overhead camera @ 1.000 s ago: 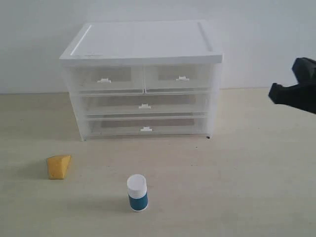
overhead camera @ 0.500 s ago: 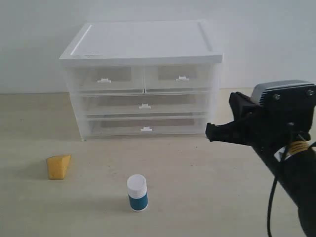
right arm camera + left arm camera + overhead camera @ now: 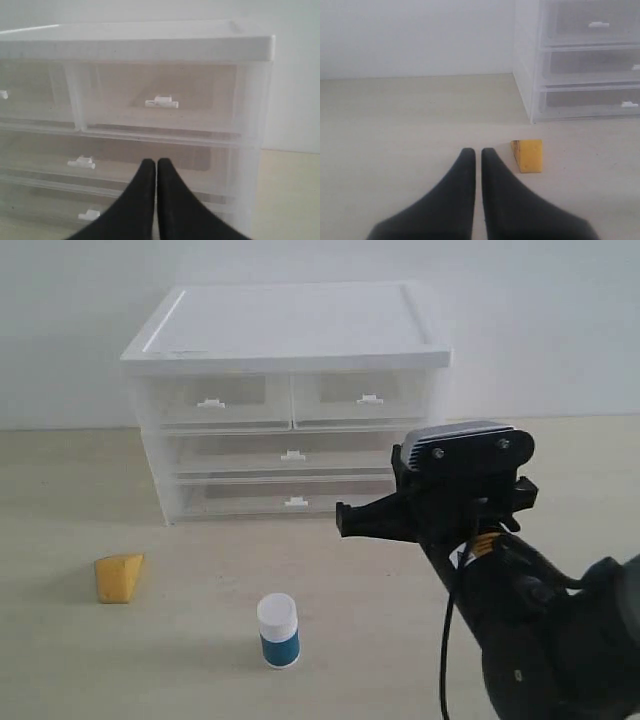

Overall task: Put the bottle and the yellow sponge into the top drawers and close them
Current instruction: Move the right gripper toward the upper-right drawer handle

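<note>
The bottle (image 3: pixel 278 630) stands upright on the table, white cap up, in front of the cabinet. Left of it lies the yellow sponge (image 3: pixel 119 577), which also shows in the left wrist view (image 3: pixel 527 155) just beyond and beside my left gripper (image 3: pixel 476 152); that gripper is shut and empty. Both top drawers, left (image 3: pixel 212 400) and right (image 3: pixel 366 397), are pushed in. My right gripper (image 3: pixel 344 521) hangs shut and empty in front of the cabinet's lower right, and in its wrist view (image 3: pixel 152 164) it points at the drawer fronts below the right top drawer (image 3: pixel 161 103).
The white cabinet (image 3: pixel 290 325) stands at the back against a pale wall, with two full-width drawers (image 3: pixel 292 455) under the top pair. The bulky right arm (image 3: pixel 530 620) fills the lower right of the exterior view. Bare table lies between sponge, bottle and cabinet.
The right arm has swung in from the right edge toward the left, ending in front of the cabinet's lower right. Bottle, sponge and drawers have not moved.
</note>
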`<action>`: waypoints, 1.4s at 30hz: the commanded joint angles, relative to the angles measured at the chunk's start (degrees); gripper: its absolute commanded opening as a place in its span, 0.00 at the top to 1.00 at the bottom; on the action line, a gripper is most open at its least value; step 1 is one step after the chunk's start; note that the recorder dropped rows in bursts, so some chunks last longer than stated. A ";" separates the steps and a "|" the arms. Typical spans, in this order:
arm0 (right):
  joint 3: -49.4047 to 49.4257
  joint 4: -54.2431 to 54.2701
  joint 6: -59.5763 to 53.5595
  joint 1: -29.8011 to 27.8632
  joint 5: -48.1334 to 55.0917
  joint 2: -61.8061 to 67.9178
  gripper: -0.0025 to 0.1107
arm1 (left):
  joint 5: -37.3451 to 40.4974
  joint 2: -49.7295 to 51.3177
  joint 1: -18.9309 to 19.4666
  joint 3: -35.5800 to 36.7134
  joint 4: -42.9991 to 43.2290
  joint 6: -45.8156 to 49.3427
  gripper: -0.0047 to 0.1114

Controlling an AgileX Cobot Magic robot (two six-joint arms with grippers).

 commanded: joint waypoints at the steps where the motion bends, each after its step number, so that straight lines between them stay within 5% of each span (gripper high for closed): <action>1: -2.84 2.39 -1.04 0.36 -0.67 1.91 0.98 | -0.35 -0.21 0.07 0.20 0.09 0.00 0.92; 23: -8.80 3.16 -4.88 -0.31 -0.67 6.01 0.97 | -0.35 -0.21 0.07 0.20 0.09 0.00 0.92; 26: -10.05 3.16 -3.69 -1.45 -0.67 8.02 0.87 | -0.35 -0.21 0.07 0.20 0.09 0.00 0.92; 31: -10.75 3.30 -3.07 -1.86 -0.67 8.97 0.49 | -0.35 -0.21 0.07 0.20 0.09 0.00 0.92; 33: -11.46 3.30 -3.07 -2.25 -0.67 8.97 0.42 | -0.35 -0.21 0.07 0.20 0.09 0.00 0.92; 42: -17.74 4.78 -3.59 -4.34 -0.67 13.31 0.41 | -0.35 -0.21 0.07 0.20 0.09 0.00 0.92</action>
